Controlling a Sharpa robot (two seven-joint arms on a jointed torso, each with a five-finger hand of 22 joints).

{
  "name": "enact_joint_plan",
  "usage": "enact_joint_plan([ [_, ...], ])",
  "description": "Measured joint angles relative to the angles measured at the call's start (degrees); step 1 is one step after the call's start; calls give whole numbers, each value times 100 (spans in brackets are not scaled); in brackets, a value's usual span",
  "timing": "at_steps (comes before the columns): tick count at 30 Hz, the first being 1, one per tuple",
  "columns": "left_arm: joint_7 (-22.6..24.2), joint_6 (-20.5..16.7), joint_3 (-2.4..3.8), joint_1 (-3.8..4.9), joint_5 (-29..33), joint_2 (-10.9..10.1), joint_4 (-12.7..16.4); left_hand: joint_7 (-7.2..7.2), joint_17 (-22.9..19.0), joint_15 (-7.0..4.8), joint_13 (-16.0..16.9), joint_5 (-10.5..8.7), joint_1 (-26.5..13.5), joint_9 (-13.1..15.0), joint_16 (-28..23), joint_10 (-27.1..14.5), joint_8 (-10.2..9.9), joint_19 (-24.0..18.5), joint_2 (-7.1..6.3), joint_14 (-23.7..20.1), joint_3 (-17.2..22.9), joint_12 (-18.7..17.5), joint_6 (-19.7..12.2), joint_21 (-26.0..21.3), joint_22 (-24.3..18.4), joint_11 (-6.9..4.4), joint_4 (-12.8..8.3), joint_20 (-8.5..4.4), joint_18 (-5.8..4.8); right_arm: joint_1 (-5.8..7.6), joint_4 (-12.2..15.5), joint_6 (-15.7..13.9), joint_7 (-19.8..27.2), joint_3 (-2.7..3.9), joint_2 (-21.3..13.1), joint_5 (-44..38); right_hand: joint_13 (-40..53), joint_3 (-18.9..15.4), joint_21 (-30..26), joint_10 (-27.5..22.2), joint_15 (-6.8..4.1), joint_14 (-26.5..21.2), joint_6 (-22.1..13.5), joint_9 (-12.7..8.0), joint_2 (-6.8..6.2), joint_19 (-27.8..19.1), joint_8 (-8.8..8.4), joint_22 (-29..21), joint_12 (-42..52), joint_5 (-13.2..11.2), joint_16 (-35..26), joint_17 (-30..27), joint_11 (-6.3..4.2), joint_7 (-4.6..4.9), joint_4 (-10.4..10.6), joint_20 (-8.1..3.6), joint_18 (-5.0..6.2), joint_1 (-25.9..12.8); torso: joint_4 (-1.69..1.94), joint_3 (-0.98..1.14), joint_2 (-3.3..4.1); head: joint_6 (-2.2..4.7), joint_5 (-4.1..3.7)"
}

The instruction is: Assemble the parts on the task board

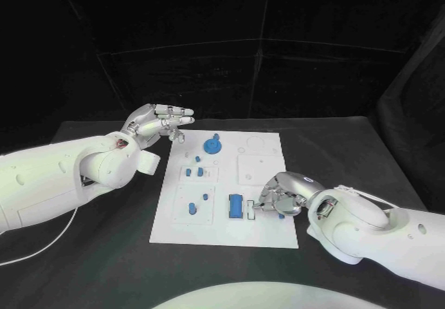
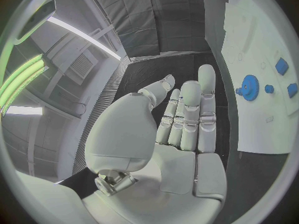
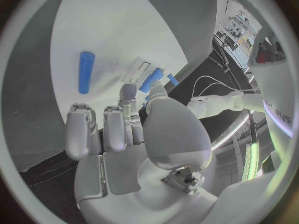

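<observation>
The white task board [image 1: 264, 233] lies in the middle of the black table. A blue gear [image 1: 213, 145] stands near its far edge, and several small blue parts [image 1: 192, 208] sit down its left side. A blue block [image 1: 237, 206] lies by a white bracket [image 1: 250, 207]. My right hand [image 1: 281, 196] hovers low over the board's right edge with its fingers curled, nothing visible in them. In the right wrist view the right hand [image 3: 137, 149] reaches toward the blue block [image 3: 152, 78], and a blue cylinder [image 3: 85, 72] lies loose on the board [image 3: 106, 30]. My left hand [image 1: 163, 121] is raised off the board's far left corner, fingers stretched out, holding nothing.
In the left wrist view the left hand [image 2: 181, 129] lies flat, with the gear [image 2: 250, 88] and the board [image 2: 261, 35] off to its side. A small blue part [image 1: 281, 215] lies just under my right hand. Black cloth surrounds the board.
</observation>
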Motion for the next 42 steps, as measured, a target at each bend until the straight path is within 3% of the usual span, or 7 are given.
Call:
enact_joint_plan([
  [6,0,0,-1,0,0,0,0,0,0,0,0,0,0,0,0,0,0,0,0,0,0,0,0,0,0,0,0,0,0,3,83,-165,283,1,-562,345,-62,6,0,-8,15,-2,-13,-40,98,-20,-51,0,-33,131,-21,-23,8,13,-101,21,0,256,-20,0,-7,32,-49],
  [8,0,0,-6,0,0,3,2,0,0,0,0,0,0,0,0,0,0,0,0,0,0,0,0,0,0,0,0,0,0,3,104,-165,286,-1,-683,362,-44,-4,0,-8,15,-2,70,-35,72,3,-51,0,-26,152,-21,-13,8,-5,-111,44,0,288,-29,0,-11,37,-70],
  [15,0,1,-59,0,0,9,10,0,-5,0,0,0,0,0,0,0,0,0,0,0,0,0,0,0,1,0,0,0,0,2,135,-40,18,-2,-829,156,154,-158,25,108,15,-2,283,78,72,36,-18,0,306,311,-21,65,-64,-68,-15,11,0,288,-41,2,-17,54,-130],
  [31,0,6,-78,0,0,1,14,0,-5,0,0,0,0,0,0,0,0,0,0,0,0,0,0,0,-4,0,0,0,0,-5,-127,558,-480,-6,-459,-415,297,-282,66,165,15,-2,314,180,63,99,-18,0,508,311,49,160,-80,-92,109,-7,0,187,-25,-3,-14,27,-131],
  [42,0,6,-79,0,0,-7,11,0,-4,0,0,0,0,0,0,0,0,0,0,0,0,0,0,0,-3,0,0,0,0,3,-172,715,-543,4,-232,-649,486,-324,123,231,14,-2,323,217,41,138,-20,-1,771,311,145,257,-64,-86,119,-8,1,166,-25,-1,-12,10,-114],
])
